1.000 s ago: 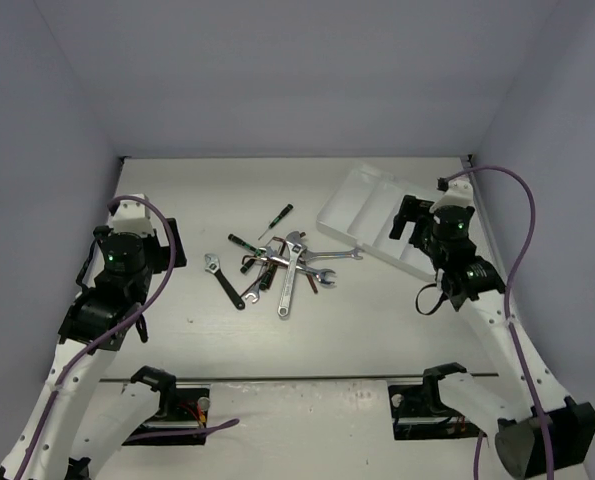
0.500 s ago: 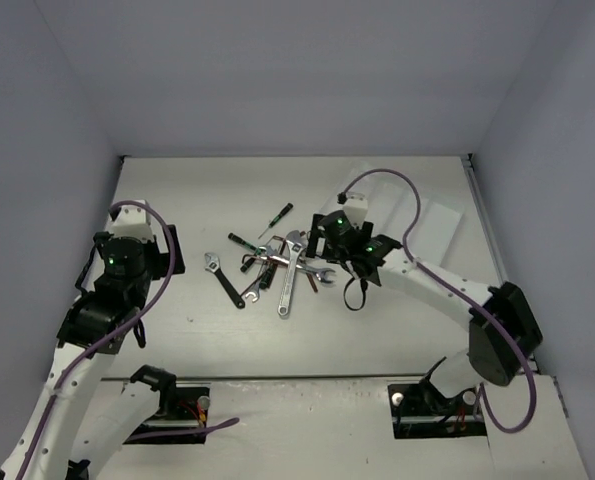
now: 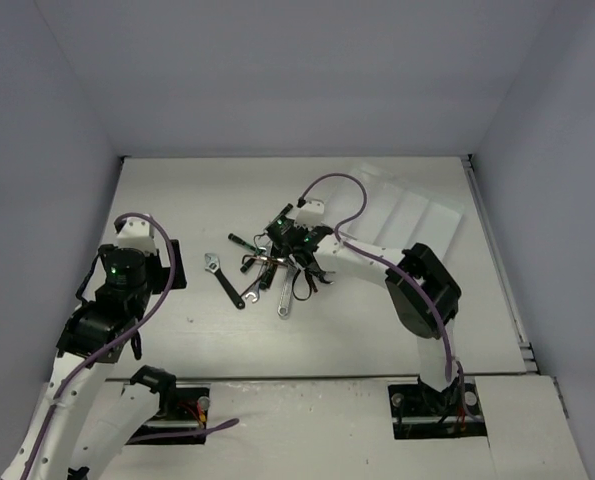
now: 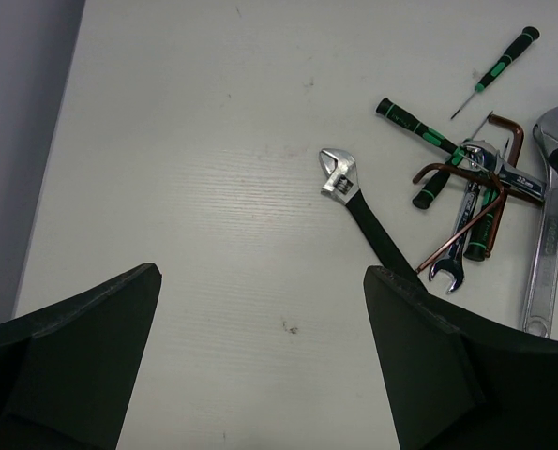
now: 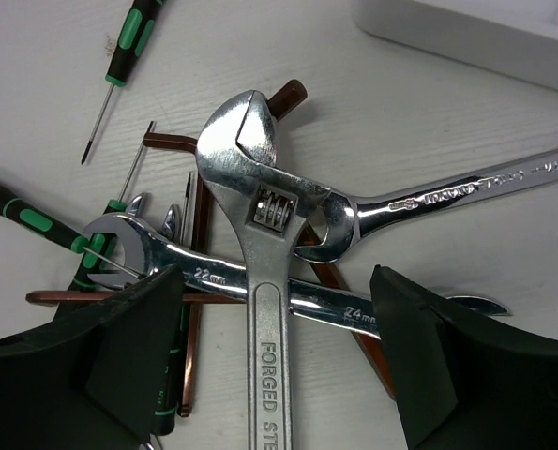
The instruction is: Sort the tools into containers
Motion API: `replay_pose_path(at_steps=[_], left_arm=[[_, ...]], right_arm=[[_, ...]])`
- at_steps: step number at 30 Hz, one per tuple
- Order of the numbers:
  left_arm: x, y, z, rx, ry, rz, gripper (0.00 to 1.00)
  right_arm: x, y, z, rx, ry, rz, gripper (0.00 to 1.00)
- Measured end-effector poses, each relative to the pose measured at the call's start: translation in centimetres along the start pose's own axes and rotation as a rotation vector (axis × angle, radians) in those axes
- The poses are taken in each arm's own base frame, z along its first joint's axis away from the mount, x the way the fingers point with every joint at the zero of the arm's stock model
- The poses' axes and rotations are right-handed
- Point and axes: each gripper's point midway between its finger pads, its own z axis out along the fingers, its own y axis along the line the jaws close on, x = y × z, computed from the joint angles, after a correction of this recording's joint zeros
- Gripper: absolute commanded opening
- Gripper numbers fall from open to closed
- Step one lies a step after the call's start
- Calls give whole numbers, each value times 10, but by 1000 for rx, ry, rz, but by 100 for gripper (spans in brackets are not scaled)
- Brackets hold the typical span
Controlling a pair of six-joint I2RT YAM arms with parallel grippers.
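The tools lie in a heap (image 3: 267, 272) mid-table. My right gripper (image 5: 277, 279) is open low over the heap, one finger on each side of the handle of a large silver adjustable wrench (image 5: 271, 356). That wrench lies across a silver open-end wrench (image 5: 203, 272), a second open-end wrench (image 5: 466, 186) and reddish-brown hex keys (image 5: 192, 328). A green-and-black screwdriver (image 5: 119, 58) lies apart. The black-handled adjustable wrench (image 4: 354, 202) lies left of the heap. My left gripper (image 4: 262, 281) hangs open over bare table, holding nothing. The tray of containers (image 3: 409, 215) sits far right.
The tray's near wall (image 5: 466, 33) shows just behind the heap in the right wrist view. The table's left edge (image 4: 53, 159) meets the grey wall beside my left gripper. The right arm (image 3: 417, 285) stretches across the table from near right to the heap.
My right arm has swung left from over the tray to the tool heap and lowered, its jaws narrowing a little. The left arm has barely shifted.
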Motion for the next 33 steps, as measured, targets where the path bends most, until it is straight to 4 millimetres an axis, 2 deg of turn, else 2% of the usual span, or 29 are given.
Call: replay_pose_path(at_steps=[8,11,15,18,33], left_arm=[[7,-4,-7,31,10,13,88],[7,-7,-8,44,11,21,88],[8,-10,-9,57,11,28,88],[8,-11,-10,60,10,29,88],[8,-9,-15,65,-5,42,88]], right_arm=[[4,12,19,60,-7,0,63],[10,10,24,80,3,-2,60],[19,4,33,114,18,-20,49],[17,9,35,112,14,-13,43],[24,13,40,105,32,-11,42]])
